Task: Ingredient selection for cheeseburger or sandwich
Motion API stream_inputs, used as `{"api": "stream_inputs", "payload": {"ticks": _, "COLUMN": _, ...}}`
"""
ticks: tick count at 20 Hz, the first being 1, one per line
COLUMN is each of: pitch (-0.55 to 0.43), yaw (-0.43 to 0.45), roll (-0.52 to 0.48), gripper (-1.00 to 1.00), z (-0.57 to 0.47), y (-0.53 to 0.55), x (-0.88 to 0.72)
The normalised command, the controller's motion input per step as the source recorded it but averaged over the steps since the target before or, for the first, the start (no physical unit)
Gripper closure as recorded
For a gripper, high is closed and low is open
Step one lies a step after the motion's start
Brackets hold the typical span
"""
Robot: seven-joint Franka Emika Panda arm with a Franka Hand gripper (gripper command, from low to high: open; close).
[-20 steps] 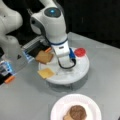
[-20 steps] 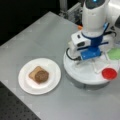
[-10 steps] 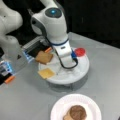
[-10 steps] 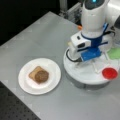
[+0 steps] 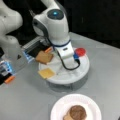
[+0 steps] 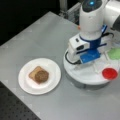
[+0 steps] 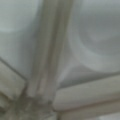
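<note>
The divided white tray (image 5: pixel 81 71) holds a tan bread square (image 5: pixel 44 57), a yellow cheese square (image 5: pixel 46 73) and a red disc (image 5: pixel 80 51). In a front view the red disc (image 6: pixel 109 73) and a green piece (image 6: pixel 115 53) lie at the tray's right side. My gripper (image 5: pixel 67 63) points down into the middle of the tray (image 6: pixel 85 78), and its fingertips are hidden behind the hand. The wrist view shows only the tray's dividers (image 7: pixel 50 57) from very close. On the white plate (image 6: pixel 53 72) sits the stack: a brown patty (image 6: pixel 41 76) on a bread square (image 6: pixel 33 73).
The arm's white base (image 5: pixel 10 37) and a blue-lit box (image 5: pixel 5 67) with an orange part (image 5: pixel 10 79) stand at a front view's left. A dark perforated surface (image 6: pixel 15 110) borders the grey table at a front view's bottom left.
</note>
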Motion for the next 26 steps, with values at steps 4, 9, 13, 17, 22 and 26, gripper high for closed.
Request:
{"api": "stream_inputs", "payload": {"ticks": 4, "pitch": 0.074, "yaw": 0.053, "roll": 0.209, "gripper": -1.0, "z": 0.09, "y": -0.02, "x": 0.04}}
{"api": "stream_inputs", "payload": {"ticks": 9, "pitch": 0.068, "yaw": 0.062, "roll": 0.229, "gripper": -1.0, "z": 0.07, "y": 0.0, "x": 0.03}}
{"api": "stream_inputs", "payload": {"ticks": 13, "pitch": 0.065, "yaw": 0.078, "roll": 0.232, "gripper": -1.0, "z": 0.02, "y": 0.0, "x": 0.05}}
{"api": "stream_inputs", "payload": {"ticks": 17, "pitch": 0.078, "yaw": 0.058, "roll": 0.206, "gripper": -1.0, "z": 0.01, "y": 0.03, "x": 0.03}}
{"api": "stream_inputs", "payload": {"ticks": 22, "pitch": 0.106, "yaw": 0.015, "roll": 0.157, "gripper": -1.0, "z": 0.06, "y": 0.06, "x": -0.01}}
{"api": "stream_inputs", "payload": {"ticks": 26, "pitch": 0.157, "yaw": -0.047, "roll": 0.065, "gripper": -1.0, "z": 0.22, "y": 0.08, "x": -0.02}}
